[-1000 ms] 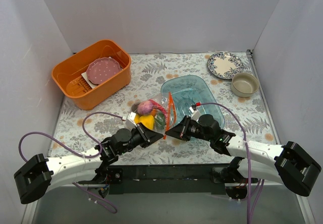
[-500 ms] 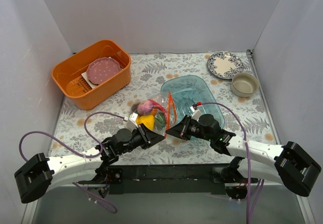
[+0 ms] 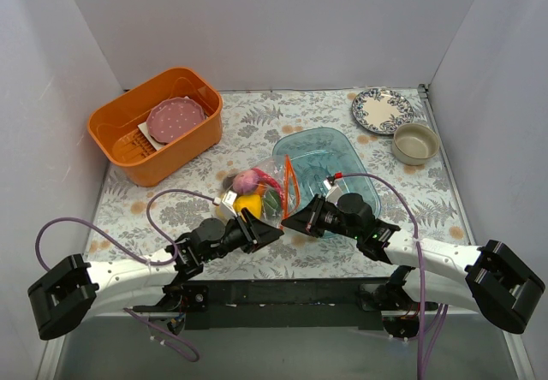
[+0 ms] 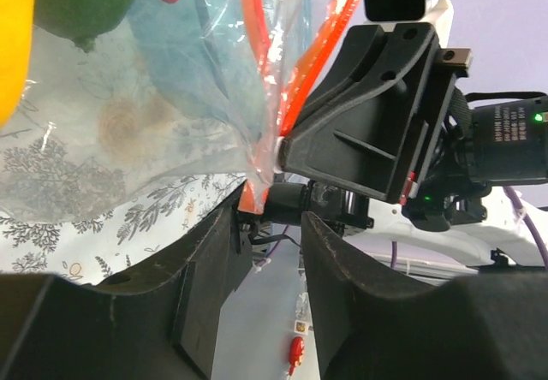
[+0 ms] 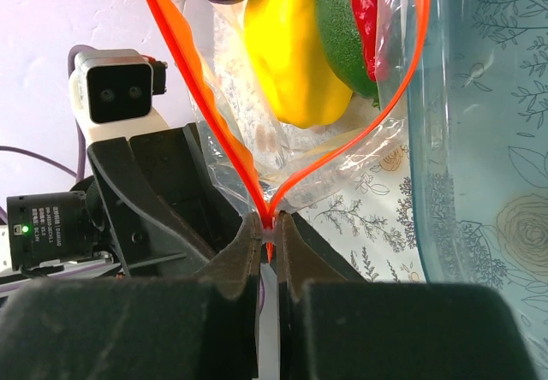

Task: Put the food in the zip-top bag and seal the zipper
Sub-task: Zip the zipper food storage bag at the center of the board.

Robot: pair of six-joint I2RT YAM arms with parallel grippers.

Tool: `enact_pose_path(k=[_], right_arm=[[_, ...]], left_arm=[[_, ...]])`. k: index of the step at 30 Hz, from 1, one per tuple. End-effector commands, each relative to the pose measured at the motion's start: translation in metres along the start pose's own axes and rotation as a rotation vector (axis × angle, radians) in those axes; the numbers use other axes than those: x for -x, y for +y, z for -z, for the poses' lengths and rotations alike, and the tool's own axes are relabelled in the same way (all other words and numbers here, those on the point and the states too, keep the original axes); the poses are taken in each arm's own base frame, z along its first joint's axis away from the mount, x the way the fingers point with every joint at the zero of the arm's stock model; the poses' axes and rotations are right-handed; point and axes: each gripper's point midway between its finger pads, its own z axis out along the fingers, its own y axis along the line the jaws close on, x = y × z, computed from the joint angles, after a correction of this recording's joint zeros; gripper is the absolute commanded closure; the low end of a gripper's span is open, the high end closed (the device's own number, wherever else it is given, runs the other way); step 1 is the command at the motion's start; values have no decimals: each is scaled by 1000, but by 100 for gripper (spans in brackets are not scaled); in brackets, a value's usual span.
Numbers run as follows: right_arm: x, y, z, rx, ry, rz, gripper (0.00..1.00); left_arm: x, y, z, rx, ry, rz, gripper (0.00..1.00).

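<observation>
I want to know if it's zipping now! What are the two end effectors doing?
Left end effector: open.
Right end effector: closed on the zipper.

I saw white arm links with black joints; the left gripper and right gripper were black, trailing purple cables.

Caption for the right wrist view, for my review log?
Right gripper pinches one end of the zipper, the zip-top bag gaping around yellow pepper and green fruit, blue tray alongside.
</observation>
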Motion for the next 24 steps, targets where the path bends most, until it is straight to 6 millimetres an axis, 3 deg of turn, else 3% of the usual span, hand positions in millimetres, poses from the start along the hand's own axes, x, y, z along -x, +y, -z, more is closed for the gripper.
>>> enact_pose_path(k=[1, 7, 17, 24], right_arm=[[15, 37, -1, 103, -43, 30, 95], [14, 40, 0, 109, -34, 31, 95], [10, 36, 2, 102, -22, 29, 95], [10, 38, 3, 109, -18, 28, 95]], left_arm=[[0, -8, -3, -19, 1, 119, 63], [11, -8, -8, -10, -60, 98, 66], [25, -14, -6, -40, -135, 81, 61], [24, -15, -9, -40, -132, 79, 71]])
